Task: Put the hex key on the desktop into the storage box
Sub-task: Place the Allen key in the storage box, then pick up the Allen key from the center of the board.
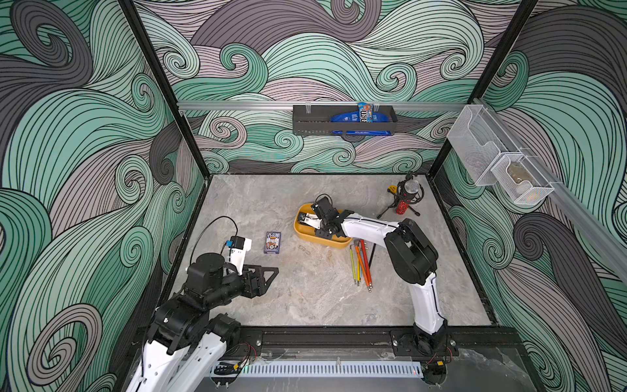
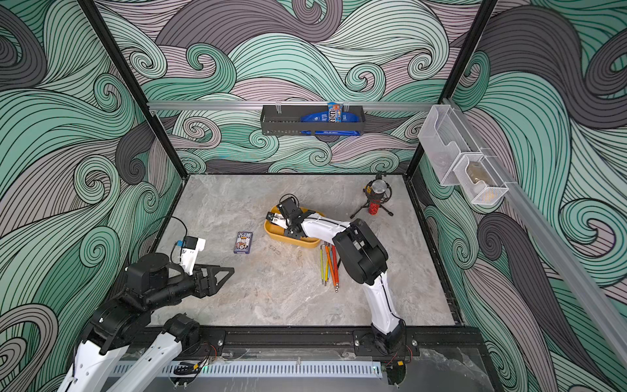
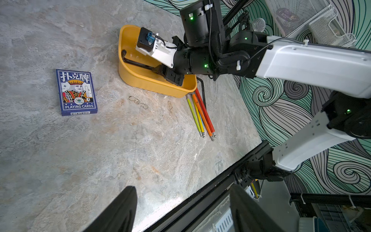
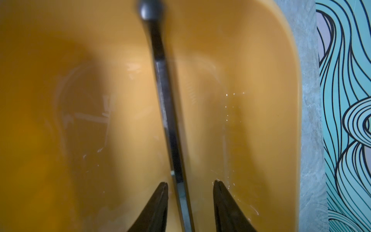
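**Right wrist view: black key in the tub, jaws off it**

Right wrist view showed the thin black steel hex key (image 4: 166, 100) running up the middle of the frame over the floor of the shallow yellow plastic storage box (image 4: 271, 80), its rounded end at the top edge. The right gripper (image 4: 190, 182) sat at the bottom of the frame with its fingers apart. One finger was close beside the shank and the other stood clear of it, so nothing was clamped. The key was smeared, and whether it lay fully on the floor could not be told.

In the left wrist view the box (image 3: 152, 86) sat upper middle. The left gripper (image 3: 181, 186) hung over the grey marble-patterned desktop (image 3: 80, 160) at the bottom of the frame, fingers (image 3: 120, 211) well apart and empty.

Long coloured hex keys (image 3: 202, 116) — yellow-green, orange, red — lay bunched on the desktop just beside the box's lower-right end, with a second black key (image 3: 203, 92) next to them.

These looked stiff, slim, smooth and fairly light. They would likely slide on the hard top and swing in a grip taken near one end. The safest hold seemed to be across the long shank near its middle — one key at a time, since they lay touching.
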{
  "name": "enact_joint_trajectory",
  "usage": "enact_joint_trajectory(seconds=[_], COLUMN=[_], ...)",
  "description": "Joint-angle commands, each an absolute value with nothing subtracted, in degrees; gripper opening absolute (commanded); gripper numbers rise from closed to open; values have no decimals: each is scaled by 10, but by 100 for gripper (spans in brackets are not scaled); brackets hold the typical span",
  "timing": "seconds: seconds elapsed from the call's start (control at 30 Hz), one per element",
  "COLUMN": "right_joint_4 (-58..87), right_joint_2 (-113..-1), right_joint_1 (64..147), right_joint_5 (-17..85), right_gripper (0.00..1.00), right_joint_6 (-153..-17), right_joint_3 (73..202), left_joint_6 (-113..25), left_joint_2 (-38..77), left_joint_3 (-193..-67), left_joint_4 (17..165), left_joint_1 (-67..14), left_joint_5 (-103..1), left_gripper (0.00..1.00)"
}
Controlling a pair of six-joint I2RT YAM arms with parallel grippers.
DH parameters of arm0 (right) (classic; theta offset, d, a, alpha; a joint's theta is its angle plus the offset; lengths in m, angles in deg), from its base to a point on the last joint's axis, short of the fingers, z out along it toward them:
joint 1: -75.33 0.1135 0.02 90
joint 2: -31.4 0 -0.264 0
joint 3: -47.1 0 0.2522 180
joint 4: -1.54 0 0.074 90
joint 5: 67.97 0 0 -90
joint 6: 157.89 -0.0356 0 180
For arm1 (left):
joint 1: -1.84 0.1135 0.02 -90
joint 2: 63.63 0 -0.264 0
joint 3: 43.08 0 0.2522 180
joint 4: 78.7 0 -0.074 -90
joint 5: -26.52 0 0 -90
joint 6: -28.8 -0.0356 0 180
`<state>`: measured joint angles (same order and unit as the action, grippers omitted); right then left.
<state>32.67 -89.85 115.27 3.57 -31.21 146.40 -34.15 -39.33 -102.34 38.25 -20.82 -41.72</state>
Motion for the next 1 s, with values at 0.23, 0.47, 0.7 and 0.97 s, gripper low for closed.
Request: enact_joint_trajectory(seconds=[0.23, 0.47, 0.7, 0.97], right_joint_4=[332, 331, 341, 443], right_joint_2=[-842, -791, -680, -544], right_joint_1=[1157, 1147, 1113, 985], right_joint_5=[20, 34, 11, 93], right_gripper=[43, 44, 50, 42], right_joint_6=[-352, -448, -646, -930], right_joint_3=[1489, 1478, 1389, 1249], left_joint_6=[-353, -355, -365, -399], left_joint_2=[-393, -394, -397, -396], left_joint_3=[-1026, -1024, -1022, -1021], left_joint_4=[385, 391, 393, 382], left_joint_1=[-211, -210, -211, -211], left_joint_5=[-414, -418, -407, -403], left_gripper=[76, 76, 75, 75])
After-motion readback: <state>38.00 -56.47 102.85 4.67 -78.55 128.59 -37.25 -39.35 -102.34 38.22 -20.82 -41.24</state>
